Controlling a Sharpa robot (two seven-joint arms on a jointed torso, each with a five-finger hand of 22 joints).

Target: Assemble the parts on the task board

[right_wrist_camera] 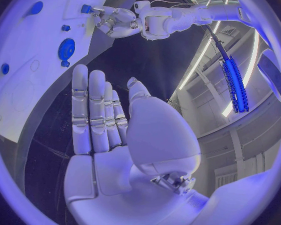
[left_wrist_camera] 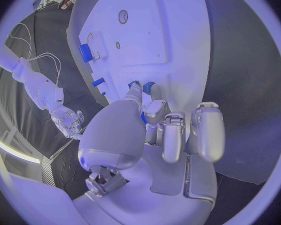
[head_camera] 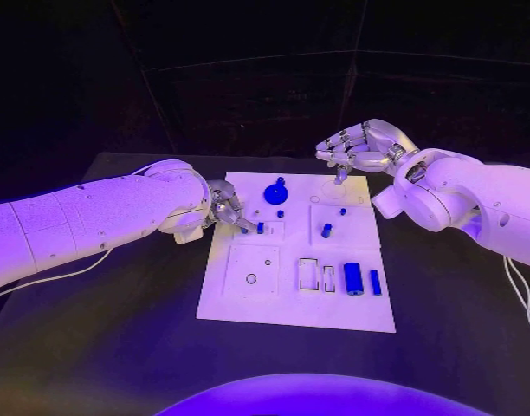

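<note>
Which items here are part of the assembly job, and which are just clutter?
Job:
- board
- gear
- blue cylinder
- blue bar
- small blue peg
- left robot hand, fingertips at a blue part on the board's edge
- right robot hand, holding nothing

Not part of the job:
- white cables hanging from the robot's arms

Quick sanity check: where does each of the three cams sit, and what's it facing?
Head view: on the head, looking down at the task board; both arms enter, left hand at the board's left edge, right hand at its far edge.
Left wrist view: behind the left hand, whose fingers touch a blue part.
Right wrist view: behind the right hand, held flat, holding nothing.
Shared: board, blue gear, both hands.
</note>
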